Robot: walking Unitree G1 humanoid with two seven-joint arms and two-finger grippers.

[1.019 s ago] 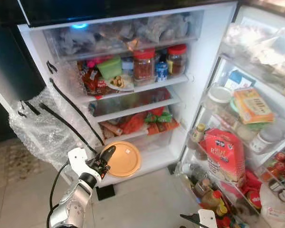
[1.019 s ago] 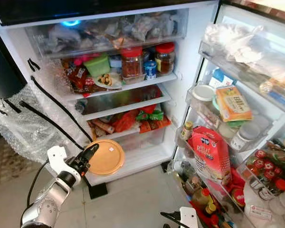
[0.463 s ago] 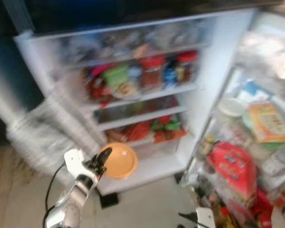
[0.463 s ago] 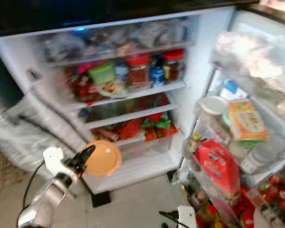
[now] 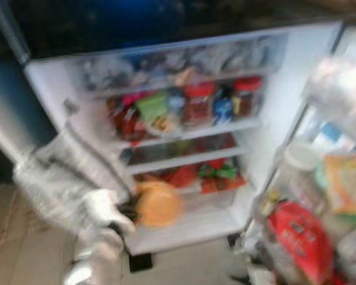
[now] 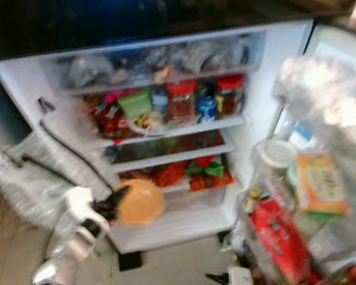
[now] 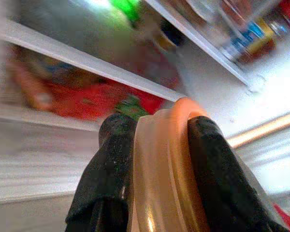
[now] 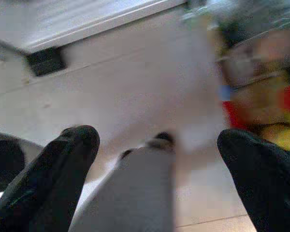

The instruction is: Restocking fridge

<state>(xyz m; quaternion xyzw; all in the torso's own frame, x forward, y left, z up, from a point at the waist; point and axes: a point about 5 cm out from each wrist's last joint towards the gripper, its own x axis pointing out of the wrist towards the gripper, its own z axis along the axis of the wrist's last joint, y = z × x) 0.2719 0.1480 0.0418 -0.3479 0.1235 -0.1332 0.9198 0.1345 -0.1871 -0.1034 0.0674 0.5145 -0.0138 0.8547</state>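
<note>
1. The left gripper (image 7: pixel 159 159) is clamped on the rim of the orange lidded container (image 6: pixel 139 203), held upright on edge just before the front edge of the fridge's bottom shelf (image 6: pixel 178 222).
2. Tip it flat before release, I judge, or it may roll off.
3. Aim for the bare shelf middle, away from the red packets (image 6: pixel 169 174).
4. The right gripper (image 8: pixel 154 159) hangs spread wide over the floor (image 8: pixel 125 82).
</note>
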